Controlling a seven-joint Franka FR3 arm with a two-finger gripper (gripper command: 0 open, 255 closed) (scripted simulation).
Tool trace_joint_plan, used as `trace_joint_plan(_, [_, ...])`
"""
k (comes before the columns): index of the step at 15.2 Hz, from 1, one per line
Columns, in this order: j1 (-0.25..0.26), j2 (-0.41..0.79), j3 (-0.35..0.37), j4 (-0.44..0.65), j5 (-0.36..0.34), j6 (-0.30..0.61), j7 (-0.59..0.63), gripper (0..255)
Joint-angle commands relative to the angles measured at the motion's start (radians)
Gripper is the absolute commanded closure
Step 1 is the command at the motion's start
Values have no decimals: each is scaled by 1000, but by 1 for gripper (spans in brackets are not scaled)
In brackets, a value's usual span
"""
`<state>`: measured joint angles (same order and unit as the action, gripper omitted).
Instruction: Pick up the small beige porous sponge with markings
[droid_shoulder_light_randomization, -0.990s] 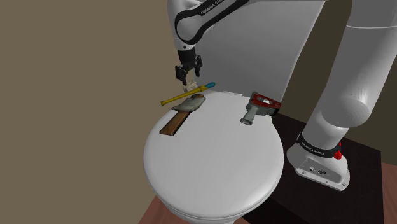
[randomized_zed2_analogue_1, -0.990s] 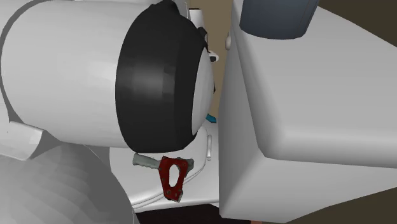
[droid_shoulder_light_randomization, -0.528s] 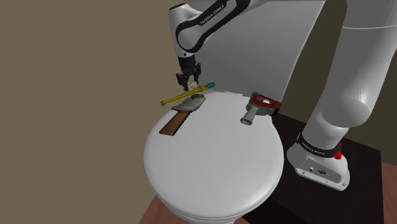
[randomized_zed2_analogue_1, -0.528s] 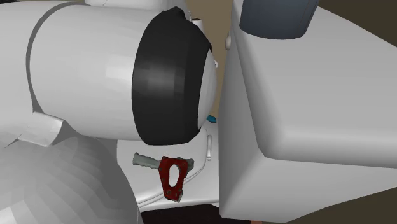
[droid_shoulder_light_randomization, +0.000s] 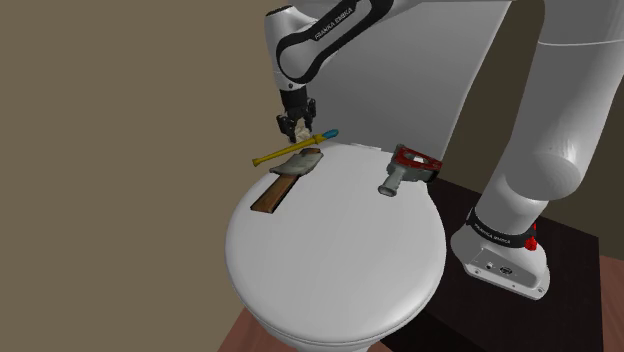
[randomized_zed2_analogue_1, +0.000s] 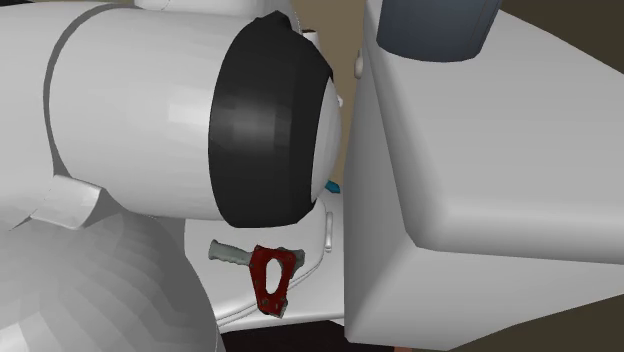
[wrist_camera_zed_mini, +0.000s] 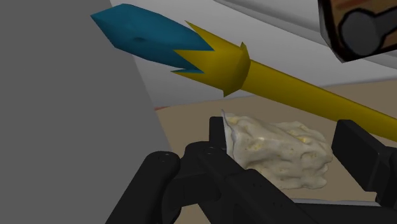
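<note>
Above the toilet lid (droid_shoulder_light_randomization: 340, 260), the gripper (droid_shoulder_light_randomization: 297, 127) clasps the sponge (wrist_camera_zed_mini: 280, 153).
Grasp made; the sponge isn't lifted yet, so the lift remains.

Yellow stick (droid_shoulder_light_randomization: 268, 156) crosses brown-handled tool (droid_shoulder_light_randomization: 275, 192) on lid (droid_shoulder_light_randomization: 335, 250).

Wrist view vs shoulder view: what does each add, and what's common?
Wrist view adds the grip up close: the gripper has its fingers clasped on either side of the lumpy beige sponge. Shoulder view adds the layout: the whole white lid, a red and grey tool near its far edge, and the arm's base. Both share the gripper, the sponge and the yellow stick with a blue tip close by.
</note>
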<state>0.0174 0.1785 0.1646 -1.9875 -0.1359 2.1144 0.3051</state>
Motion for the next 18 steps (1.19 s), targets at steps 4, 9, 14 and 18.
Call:
trace_joint_plan(4, [0,-19,2,18,6,-36,-6,255])
trace_joint_plan(9, [-1,-44,3,55,15,-98,-15,255])
trace_joint_plan(14, [-1,-65,4,97,22,-160,-24,255])
trace_joint_plan(18, [-1,-72,4,117,24,-187,-27,255])
